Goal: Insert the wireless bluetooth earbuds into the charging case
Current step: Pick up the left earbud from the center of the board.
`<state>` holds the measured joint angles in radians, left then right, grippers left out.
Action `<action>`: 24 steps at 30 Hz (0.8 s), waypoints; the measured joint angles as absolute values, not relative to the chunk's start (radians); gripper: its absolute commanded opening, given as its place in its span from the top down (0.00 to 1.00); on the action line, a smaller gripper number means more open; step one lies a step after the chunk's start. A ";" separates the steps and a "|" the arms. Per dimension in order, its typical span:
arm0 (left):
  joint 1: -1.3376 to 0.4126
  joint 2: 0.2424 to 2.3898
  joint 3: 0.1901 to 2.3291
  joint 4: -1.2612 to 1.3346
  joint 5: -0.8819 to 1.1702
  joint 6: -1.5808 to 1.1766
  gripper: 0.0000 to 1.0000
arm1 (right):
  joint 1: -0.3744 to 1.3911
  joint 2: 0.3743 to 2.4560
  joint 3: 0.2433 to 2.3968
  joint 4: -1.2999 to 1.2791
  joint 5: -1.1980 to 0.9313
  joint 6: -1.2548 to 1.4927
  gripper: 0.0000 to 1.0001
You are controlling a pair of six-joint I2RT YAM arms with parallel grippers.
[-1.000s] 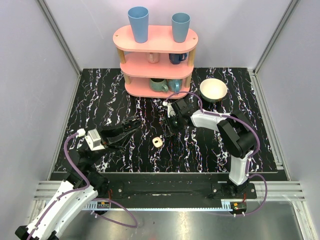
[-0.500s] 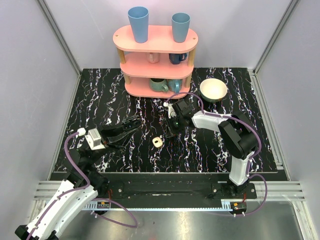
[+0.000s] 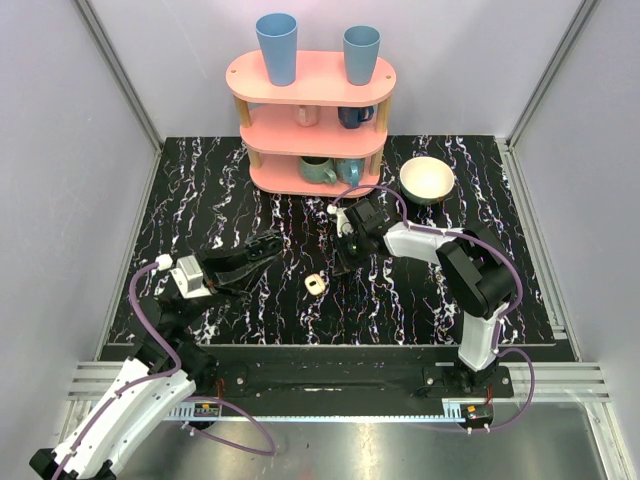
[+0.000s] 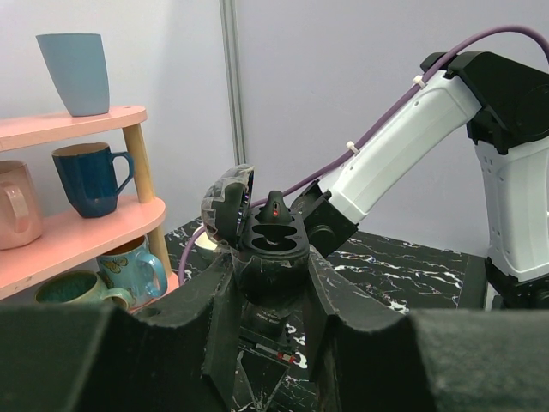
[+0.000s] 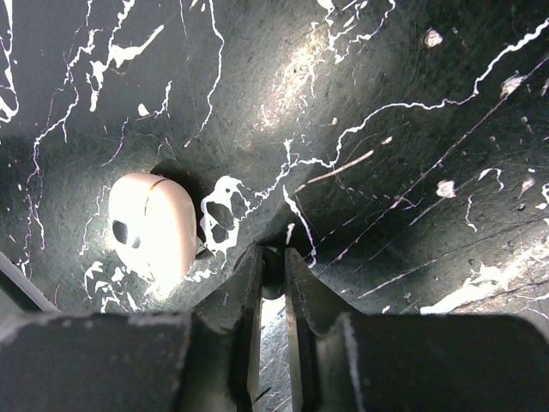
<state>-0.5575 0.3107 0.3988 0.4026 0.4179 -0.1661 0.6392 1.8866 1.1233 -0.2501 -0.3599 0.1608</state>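
The right fingers [image 5: 247, 326] run off the bottom edge of the wrist view. The narrow gap between them holds something dark, an earbud. The bud [image 5: 154, 225] just left of them has dark shadow on its right side. The left fingers [image 4: 219, 322] are blurred and cut off below. From above, the case [image 3: 315, 285], near the right fingers, is too small to show its hollows.

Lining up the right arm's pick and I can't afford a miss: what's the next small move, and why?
Probably keep the right end effector shut and lift the earbud. Its jaws stand nearly together over bare marbled surface, and the dark earbud is between them.
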 measured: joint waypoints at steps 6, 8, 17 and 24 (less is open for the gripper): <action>-0.558 0.322 0.399 0.406 0.419 -0.167 1.00 | 0.639 1.856 1.097 -0.230 -0.356 0.162 0.99; -0.558 0.322 0.399 0.406 0.419 -0.167 1.00 | 0.639 1.831 1.078 -0.236 -0.356 0.162 0.99; -0.558 0.322 0.399 0.406 0.419 -0.166 1.00 | 0.638 1.615 1.027 -0.236 -0.321 0.178 1.00; -0.558 0.324 0.399 0.405 0.419 -0.166 1.00 | 0.639 1.404 0.981 -0.207 -0.266 0.191 1.00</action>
